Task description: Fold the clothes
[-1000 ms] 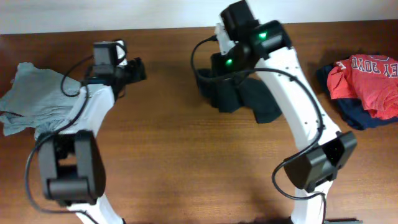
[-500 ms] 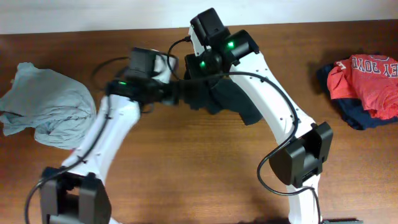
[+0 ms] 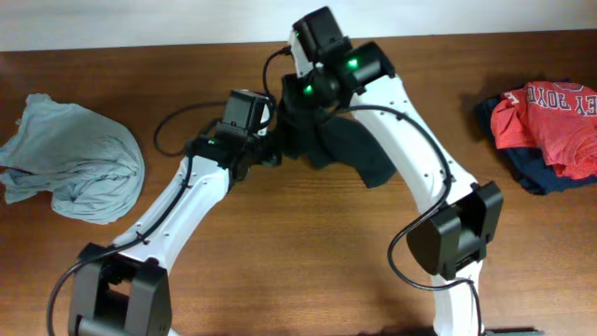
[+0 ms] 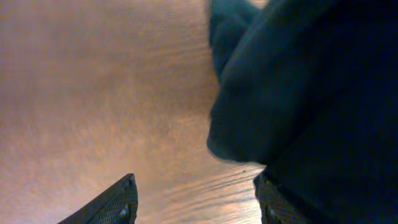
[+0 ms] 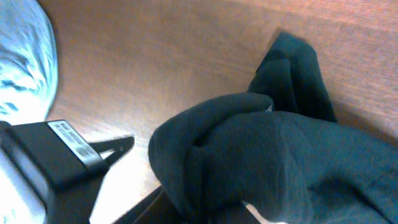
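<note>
Left arm's swung in from the far left: my left pincer (image 4: 196, 202), jaws spread, now sits just left of the black T-shirt (image 3: 359, 154), bunched mid-way along the bench (image 3: 280, 271), pinched by the right pincer (image 3: 297, 117), trailing off rightward.

Left arm (image 3: 184, 201), right arm (image 3: 424, 154): white rounded link shells, black blocky joint housings. Thin black cables loop beside links. Green indicator lights on black wrist housings: two on right arm, one fainter on left. Left gripper (image 4: 194, 202): black tapered fingertips (image 4: 118, 202), small bright screw head in each. White printed label on black wrist block (image 5: 69, 140).
</note>
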`<state>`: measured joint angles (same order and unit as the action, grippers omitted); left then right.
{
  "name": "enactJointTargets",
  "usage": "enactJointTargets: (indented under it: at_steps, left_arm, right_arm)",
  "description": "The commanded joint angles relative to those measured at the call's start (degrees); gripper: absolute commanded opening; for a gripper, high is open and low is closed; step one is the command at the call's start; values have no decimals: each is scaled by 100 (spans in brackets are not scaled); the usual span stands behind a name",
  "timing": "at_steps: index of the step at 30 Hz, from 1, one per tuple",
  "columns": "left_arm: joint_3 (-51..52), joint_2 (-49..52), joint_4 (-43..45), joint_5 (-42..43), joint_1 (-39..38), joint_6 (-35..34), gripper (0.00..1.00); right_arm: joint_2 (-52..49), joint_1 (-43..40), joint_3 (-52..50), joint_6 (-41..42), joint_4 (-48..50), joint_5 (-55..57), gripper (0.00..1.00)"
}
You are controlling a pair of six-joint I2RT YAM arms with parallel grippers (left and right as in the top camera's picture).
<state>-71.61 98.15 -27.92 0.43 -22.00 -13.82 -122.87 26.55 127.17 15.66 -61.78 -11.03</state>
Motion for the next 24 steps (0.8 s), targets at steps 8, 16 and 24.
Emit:
enactJointTargets:
  at_steps: [8,16,24]
  left_arm:
    - [195,-46,52,1123,271,-2583,68]
    - [391,-44,398,1764,752,-4076,83]
    - [935,-39,1762,2483,636,-5757,87]
  right_arm:
    - [2,-442,11,133,116,-400,4]
    - [2,-444,11,138,282,-723,4]
    - [2,-439,11,332,424,-787,4]
